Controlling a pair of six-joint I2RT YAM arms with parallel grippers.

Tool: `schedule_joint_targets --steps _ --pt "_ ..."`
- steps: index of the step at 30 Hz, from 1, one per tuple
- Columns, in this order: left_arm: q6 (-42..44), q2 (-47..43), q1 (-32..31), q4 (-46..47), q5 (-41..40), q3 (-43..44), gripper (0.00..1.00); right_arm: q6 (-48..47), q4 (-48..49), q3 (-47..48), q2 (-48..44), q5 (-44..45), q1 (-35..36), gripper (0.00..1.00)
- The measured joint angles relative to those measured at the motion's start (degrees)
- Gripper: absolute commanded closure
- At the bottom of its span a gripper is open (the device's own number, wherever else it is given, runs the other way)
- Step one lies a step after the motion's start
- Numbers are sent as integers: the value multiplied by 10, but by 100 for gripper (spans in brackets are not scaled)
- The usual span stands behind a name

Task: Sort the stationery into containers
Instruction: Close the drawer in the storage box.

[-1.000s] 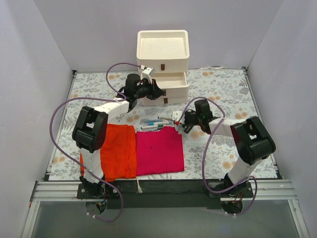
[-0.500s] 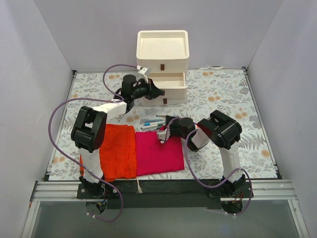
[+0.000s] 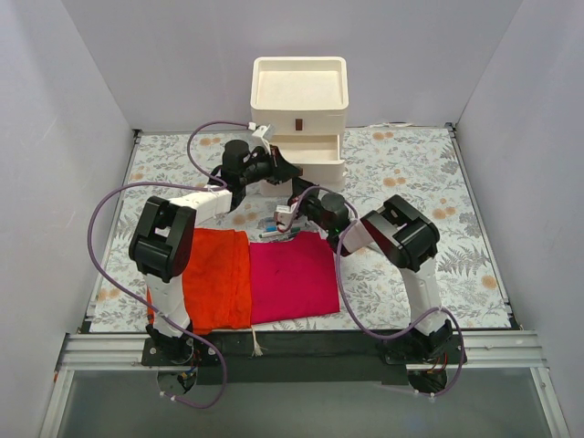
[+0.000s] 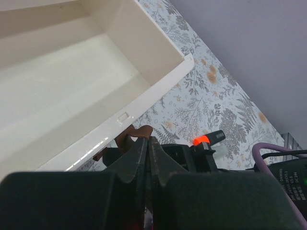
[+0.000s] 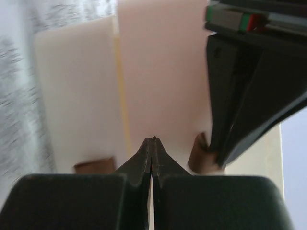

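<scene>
Centrally, the cream drawer unit [image 3: 319, 117] is seen at the far side of the counter [image 3: 401, 164], with one drawer [image 4: 158, 84] drawn out; the part of it visible in the left wrist view is bare. The left claw [image 4: 147, 140] is clenched, its tips set against a brown pull tab [image 4: 136, 132] just below that drawer's front wall. Whether the tab is actually pinched cannot be told. The right claw [image 5: 152, 140] is likewise clenched, and nothing is held in it. It is pointed at the front of the unit, just over the pens [image 3: 274, 226], which lie loose on the counter between the unit and the magenta cloth [image 3: 292, 278], itself laid beside the orange cloth [image 3: 224, 274]. The step in hand is judged to be the opening of a drawer, with nothing yet sorted. The pull is best made straight along the drawer's run and slowly, so that the light unit is not dragged or tipped. The right claw must be opened before a pen is approached, and a single pen should be taken at its middle.
</scene>
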Motion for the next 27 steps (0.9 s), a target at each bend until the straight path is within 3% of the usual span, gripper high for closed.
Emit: schedule_joint_targets --steps 8,27 --pt "-29 -1 14 4 -13 0 100 -8 -17 103 69 41 19 99" --pt "-62 -1 9 17 14 0 100 -12 -27 43 37 73 27 99"
